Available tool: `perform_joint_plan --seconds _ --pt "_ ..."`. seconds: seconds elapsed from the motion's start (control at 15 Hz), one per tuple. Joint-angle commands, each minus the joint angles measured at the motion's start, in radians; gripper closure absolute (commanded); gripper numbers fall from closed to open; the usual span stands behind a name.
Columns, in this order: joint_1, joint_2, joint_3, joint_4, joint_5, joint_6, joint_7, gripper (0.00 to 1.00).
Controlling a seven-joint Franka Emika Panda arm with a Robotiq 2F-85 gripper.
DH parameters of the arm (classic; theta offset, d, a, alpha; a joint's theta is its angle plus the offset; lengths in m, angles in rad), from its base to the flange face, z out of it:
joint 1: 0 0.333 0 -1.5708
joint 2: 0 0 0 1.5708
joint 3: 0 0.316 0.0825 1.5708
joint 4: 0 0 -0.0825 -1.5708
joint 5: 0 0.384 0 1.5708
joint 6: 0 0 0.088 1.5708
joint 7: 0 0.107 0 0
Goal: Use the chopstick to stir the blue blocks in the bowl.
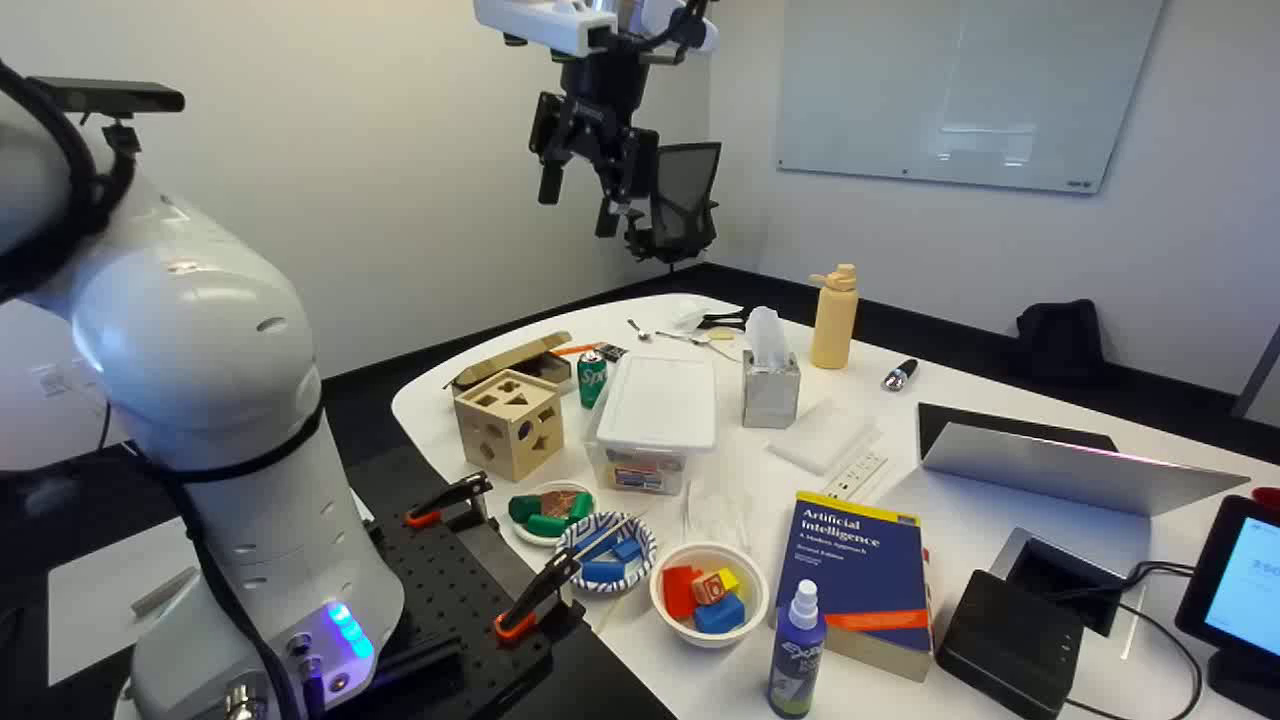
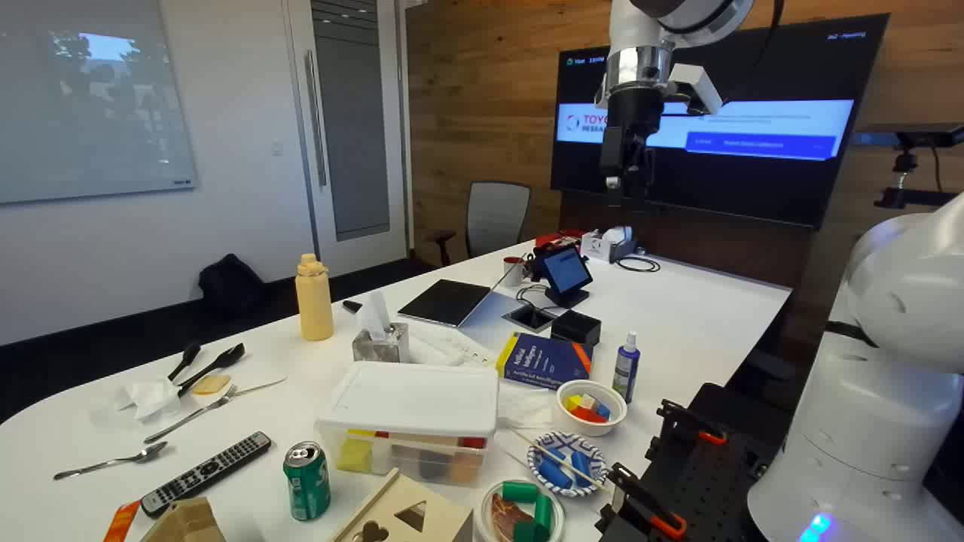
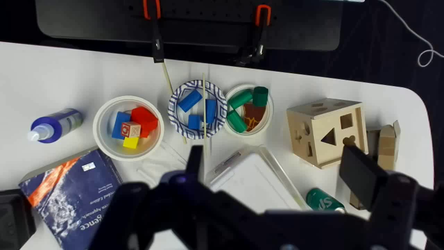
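Note:
A blue-and-white patterned paper bowl [image 3: 174, 116] sits near the table edge in the wrist view; it also shows in both exterior views [image 1: 646, 566] [image 2: 595, 489]. Three blue blocks [image 3: 190, 100] lie in it. A thin pale chopstick [image 3: 204, 100] rests across the bowl rim above the blocks. A second chopstick [image 3: 168, 78] lies on the table, partly hidden under the bowl and a clamp. My gripper [image 1: 580, 205] is open and empty, high above the table in both exterior views. In the wrist view its fingers [image 3: 274, 154] are wide apart, with the bowl beyond the left finger.
A bowl of green blocks [image 3: 237, 121] and a white bowl of mixed blocks [image 3: 99, 139] flank the patterned bowl. Black clamps [image 3: 158, 45] stand at the edge. A lidded box [image 3: 253, 177], wooden shape cube [image 3: 333, 132], green can [image 3: 322, 200], book [image 3: 83, 198] and spray bottle [image 3: 57, 125] stand around.

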Motion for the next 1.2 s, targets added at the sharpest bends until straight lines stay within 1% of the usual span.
perform_joint_plan --seconds 0.0,0.33,0.4,0.53,0.8,0.93,1.13 --pt "-0.025 0.004 0.02 0.002 0.01 -0.003 -0.011 0.0" --pt "-0.025 0.004 0.02 0.002 0.01 -0.003 -0.011 0.0" --pt "-0.026 0.016 0.022 -0.015 0.016 0.032 0.001 0.0" --pt "-0.033 0.044 0.035 -0.065 0.016 0.123 0.032 0.0" --pt "-0.045 0.124 0.075 -0.209 0.021 0.395 0.131 0.0" --pt "-0.048 0.191 0.098 -0.272 0.019 0.529 0.192 0.0" --pt "-0.045 0.326 0.118 -0.345 0.032 0.718 0.275 0.0"
